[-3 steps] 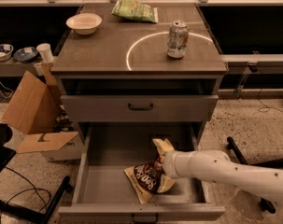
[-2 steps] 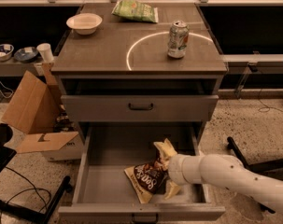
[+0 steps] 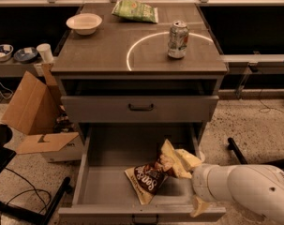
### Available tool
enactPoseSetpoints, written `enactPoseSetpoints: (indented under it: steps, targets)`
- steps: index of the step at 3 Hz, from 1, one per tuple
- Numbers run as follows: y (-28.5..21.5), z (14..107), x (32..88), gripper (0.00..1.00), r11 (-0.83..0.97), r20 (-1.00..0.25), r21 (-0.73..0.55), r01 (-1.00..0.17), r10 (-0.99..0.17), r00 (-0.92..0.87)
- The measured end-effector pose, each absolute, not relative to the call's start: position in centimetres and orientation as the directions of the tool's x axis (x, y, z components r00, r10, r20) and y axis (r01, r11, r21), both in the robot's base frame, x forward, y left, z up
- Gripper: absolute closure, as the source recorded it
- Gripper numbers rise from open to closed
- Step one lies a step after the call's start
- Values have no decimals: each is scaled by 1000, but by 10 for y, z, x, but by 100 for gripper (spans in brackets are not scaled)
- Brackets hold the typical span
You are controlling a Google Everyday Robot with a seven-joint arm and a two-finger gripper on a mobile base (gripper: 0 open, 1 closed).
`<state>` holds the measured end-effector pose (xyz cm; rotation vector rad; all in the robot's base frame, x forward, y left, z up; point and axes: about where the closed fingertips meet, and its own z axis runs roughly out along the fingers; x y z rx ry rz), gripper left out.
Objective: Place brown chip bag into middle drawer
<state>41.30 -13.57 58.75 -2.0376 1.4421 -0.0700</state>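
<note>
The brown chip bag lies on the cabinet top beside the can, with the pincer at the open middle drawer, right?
No. The camera view shows the brown chip bag in the open middle drawer, not on the cabinet top; the pincer is at that drawer.

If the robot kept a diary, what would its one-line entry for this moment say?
brown chip bag: in open middle drawer | gripper: at bag's tan end, above drawer's right edge | soda can: on cabinet top
</note>
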Motion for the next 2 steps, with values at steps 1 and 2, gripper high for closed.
enactPoseSetpoints:
  steps: [1,2]
  targets:
    - [-162,595,390,0,-257,-127,-501,-827,-923,364]
    - [-172,627,401,0,-376,68,-524,-764,-913,403]
